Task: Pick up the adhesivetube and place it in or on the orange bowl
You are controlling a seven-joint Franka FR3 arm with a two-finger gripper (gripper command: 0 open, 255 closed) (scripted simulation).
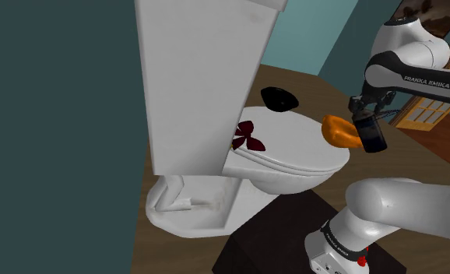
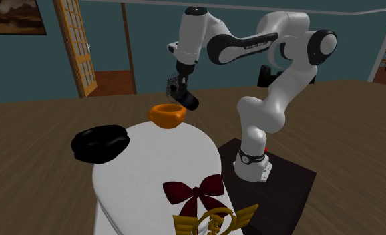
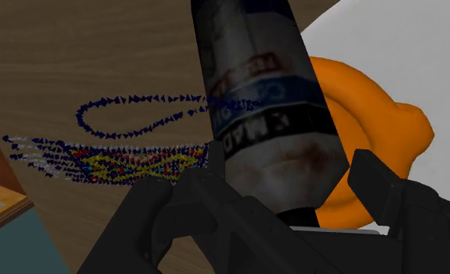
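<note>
Teal walls and a wood floor surrounded a white toilet with its lid shut, standing against a tall white cistern. An orange bowl sat at the lid's front edge, partly overhanging it. A black bowl rested at one side edge of the lid, well apart from the orange one. A dark red bow lay near the lid's back edge, close to the cistern, with a gold emblem just behind it.

A white arm rose from a dark stand beside the toilet and reached over to the lid's front. Its black gripper pointed downward, pinching the tube. In the wrist view the fingers clasped the tube's lower part from both sides. The tube was dark at its far end, with a pale body and red, blue and black bands of lettering.

The tube hung in the air just beside the orange bowl, off the lid's front edge, about level with the bowl's rim. Whether it touched the bowl could not be told. Beside it in the air was a looped cluster of small blue, red and yellow pieces. A wooden glazed door stood in the wall beyond the arm.
</note>
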